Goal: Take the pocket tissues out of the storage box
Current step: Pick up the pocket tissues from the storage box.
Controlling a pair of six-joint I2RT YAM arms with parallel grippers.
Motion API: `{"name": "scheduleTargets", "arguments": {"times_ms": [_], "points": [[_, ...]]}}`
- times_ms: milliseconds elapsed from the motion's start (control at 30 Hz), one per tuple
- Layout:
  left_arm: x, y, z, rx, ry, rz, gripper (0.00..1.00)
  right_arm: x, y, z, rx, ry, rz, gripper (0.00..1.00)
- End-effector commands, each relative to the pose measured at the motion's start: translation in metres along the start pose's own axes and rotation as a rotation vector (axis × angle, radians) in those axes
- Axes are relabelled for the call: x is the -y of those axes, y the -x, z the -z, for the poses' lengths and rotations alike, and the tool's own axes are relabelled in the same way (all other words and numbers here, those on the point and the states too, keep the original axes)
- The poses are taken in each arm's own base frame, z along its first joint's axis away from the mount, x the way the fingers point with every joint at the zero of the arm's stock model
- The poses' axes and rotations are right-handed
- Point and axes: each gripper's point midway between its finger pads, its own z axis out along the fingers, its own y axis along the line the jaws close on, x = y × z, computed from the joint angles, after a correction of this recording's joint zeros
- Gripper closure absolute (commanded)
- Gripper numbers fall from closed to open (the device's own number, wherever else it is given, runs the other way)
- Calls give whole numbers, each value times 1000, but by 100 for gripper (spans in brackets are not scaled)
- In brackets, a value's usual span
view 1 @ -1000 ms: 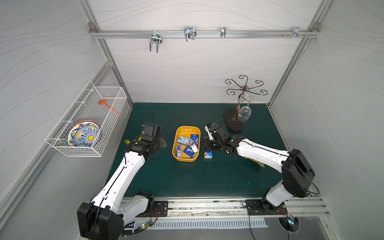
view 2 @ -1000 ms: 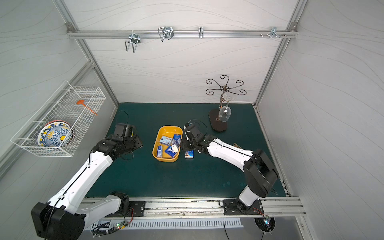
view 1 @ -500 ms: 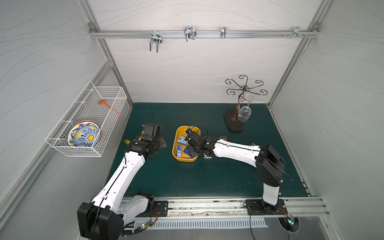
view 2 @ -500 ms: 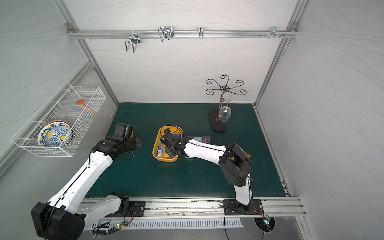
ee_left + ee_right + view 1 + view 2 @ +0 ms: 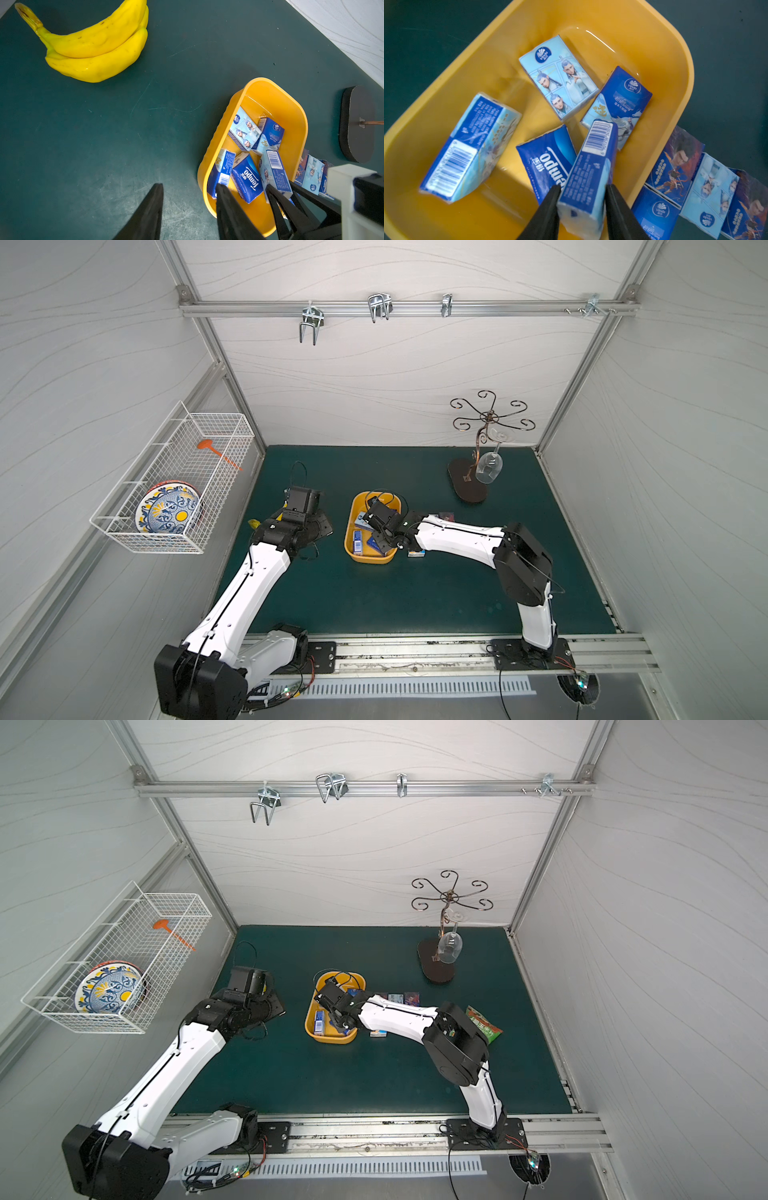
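Observation:
The yellow-orange storage box (image 5: 371, 560) (image 5: 332, 1039) (image 5: 675, 41) sits mid-mat with several blue and white pocket tissues in it. My right gripper (image 5: 582, 188) (image 5: 386, 543) reaches into the box and is shut on one dark-blue packet with a barcode (image 5: 591, 162) (image 5: 274, 170), a finger pressed on each side. A Tempo packet (image 5: 548, 164) lies beside it. More packets (image 5: 675, 162) (image 5: 397, 997) lie on the mat just outside the box. My left gripper (image 5: 189, 186) (image 5: 320, 529) hovers open at the box's left side, holding nothing.
A bunch of bananas (image 5: 97, 47) lies left of my left arm. A metal glass stand (image 5: 467, 485) with a hanging wine glass (image 5: 489, 467) stands at the back right. A green snack bag (image 5: 482, 1025) lies behind my right elbow. A wire basket (image 5: 178, 485) hangs on the left wall.
My right gripper swung left from the mat beside the box to inside the box and closed on a packet. The left arm has stayed still.

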Motion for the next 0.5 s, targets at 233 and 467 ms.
{"name": "scheduleTargets", "arguments": {"times_ms": [233, 467], "points": [[10, 19, 14, 63, -32, 1, 54, 11, 26, 61, 133, 45, -75, 70], [13, 21, 16, 68, -42, -1, 54, 47, -6, 93, 144, 41, -143, 71]]}}
